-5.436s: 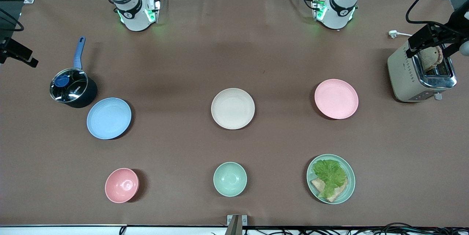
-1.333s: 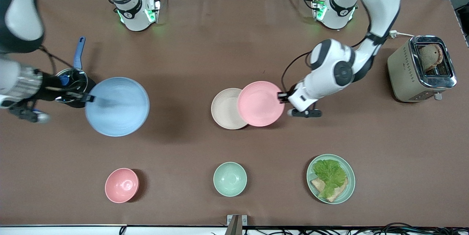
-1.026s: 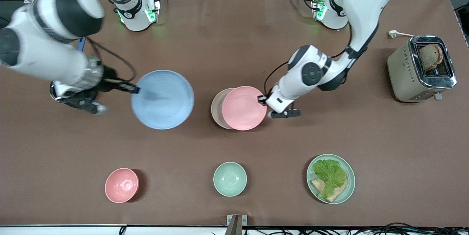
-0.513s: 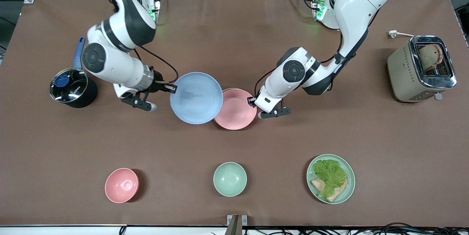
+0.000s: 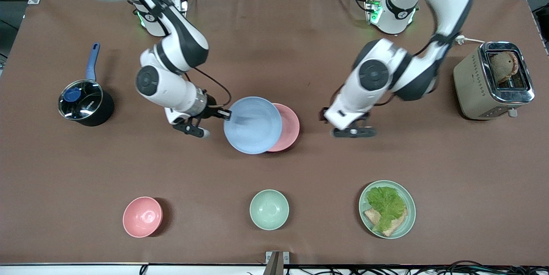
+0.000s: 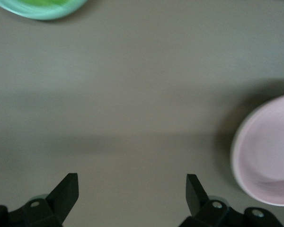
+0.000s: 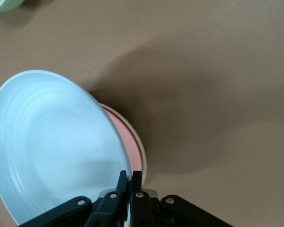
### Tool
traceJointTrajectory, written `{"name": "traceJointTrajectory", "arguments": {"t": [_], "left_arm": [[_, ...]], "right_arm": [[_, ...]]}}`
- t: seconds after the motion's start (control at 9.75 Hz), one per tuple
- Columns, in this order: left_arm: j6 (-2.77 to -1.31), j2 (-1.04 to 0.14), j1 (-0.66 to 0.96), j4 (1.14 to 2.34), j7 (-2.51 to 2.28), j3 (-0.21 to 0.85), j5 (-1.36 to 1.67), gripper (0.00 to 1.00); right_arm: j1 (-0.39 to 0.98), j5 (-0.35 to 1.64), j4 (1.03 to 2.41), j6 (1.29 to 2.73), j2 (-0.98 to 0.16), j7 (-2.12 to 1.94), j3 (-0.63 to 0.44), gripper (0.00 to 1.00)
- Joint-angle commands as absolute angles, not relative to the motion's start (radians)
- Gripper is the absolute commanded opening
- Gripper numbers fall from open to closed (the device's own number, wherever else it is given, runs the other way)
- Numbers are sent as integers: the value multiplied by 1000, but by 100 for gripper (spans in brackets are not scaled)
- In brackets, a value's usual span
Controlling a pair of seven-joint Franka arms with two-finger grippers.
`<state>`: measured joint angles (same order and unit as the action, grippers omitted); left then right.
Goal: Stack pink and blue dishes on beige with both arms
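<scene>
Front view shows the last part of the stacking. The pink plate (image 5: 288, 127) already lies on the beige plate (image 7: 138, 142), which is almost hidden; only a thin cream edge shows in the right wrist view. The stack is in the middle of the tabletop (image 5: 274, 43).

The right tool (image 5: 226, 114) is closed tight on the rim of the blue plate (image 5: 252, 125) and holds it tilted above the stack, shifted toward the right arm's end, so it covers most of the pink plate but is not centred.

The left tool (image 6: 132, 189) is wide apart and empty, over bare tabletop beside the stack, toward the left arm's end; this arm seems to have finished its part.

I judge that the next move needs the blue plate carried a little more over the stack, made level, lowered, and then released.

About writing: the pot (image 5: 85, 103) has a small mark on its glass lid, but I cannot read it. The toaster (image 5: 493, 82) shows no readable label.
</scene>
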<state>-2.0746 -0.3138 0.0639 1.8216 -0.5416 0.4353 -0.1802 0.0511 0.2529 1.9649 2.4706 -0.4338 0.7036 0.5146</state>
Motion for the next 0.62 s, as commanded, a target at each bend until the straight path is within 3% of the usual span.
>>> {"name": "traceJointTrajectory", "arguments": {"t": [0.0, 0.31, 0.51], "left_arm": [[-2022, -165, 69, 1852, -332, 289, -151, 100], [-1904, -39, 71, 1766, -169, 146, -94, 100], [-1702, -12, 77, 1616, -31, 42, -6, 100]], "right_arm": [[92, 249, 1968, 2528, -463, 741, 528, 3], [112, 242, 1993, 2563, -485, 747, 526, 5], [120, 238, 2011, 2582, -508, 747, 526, 6]]}}
